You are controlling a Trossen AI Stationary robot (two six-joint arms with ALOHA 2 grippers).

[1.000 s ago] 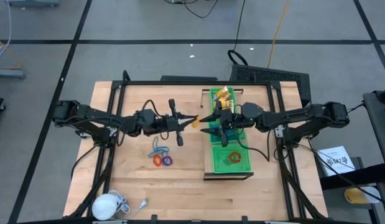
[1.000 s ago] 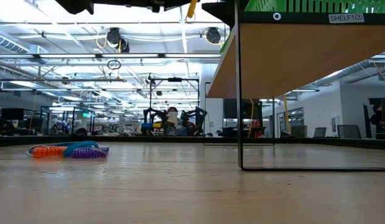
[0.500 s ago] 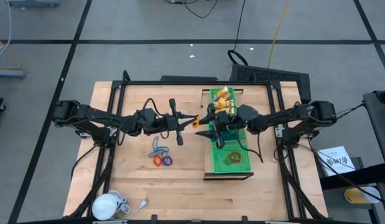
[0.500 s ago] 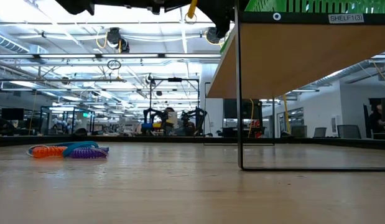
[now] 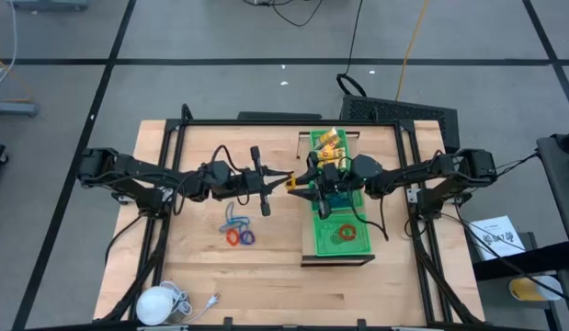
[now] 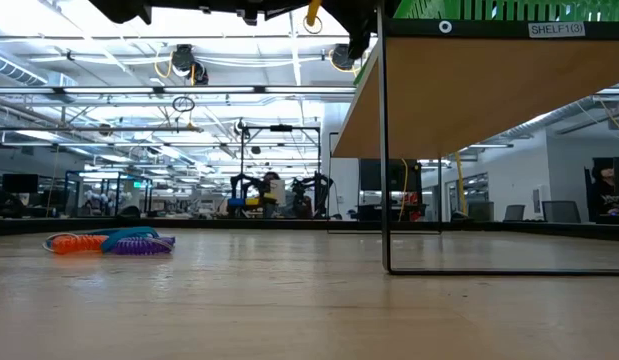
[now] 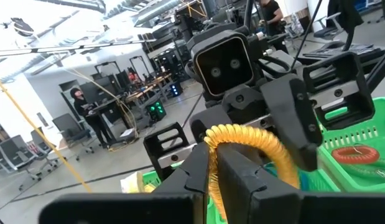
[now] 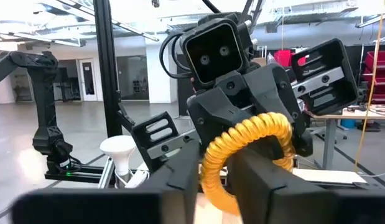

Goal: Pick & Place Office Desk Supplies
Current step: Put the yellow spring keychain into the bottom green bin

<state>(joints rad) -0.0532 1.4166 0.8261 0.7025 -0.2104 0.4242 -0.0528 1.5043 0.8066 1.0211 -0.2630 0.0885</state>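
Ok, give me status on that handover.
Left hand shut on yellow coil ring, above the table. Right hand closing on the same ring beside green tray. Nothing in the way.

High cam straight down on whole table (image 5: 266,267), low cam level at tabletop, wrist cams close, facing each other

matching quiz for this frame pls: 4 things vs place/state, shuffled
Things
1. coiled yellow-orange ring
2. green mesh tray
3. white round object with a cord
4. red, purple and blue rings

Places/states
A. near-left corner of the wooden table
B. in a heap on the bare tabletop, below the left arm
C. in the air between the left gripper and right gripper, left closed on it, right still closing
D. on the raised shelf, right of centre

Pairs: 1-C, 2-D, 3-A, 4-B
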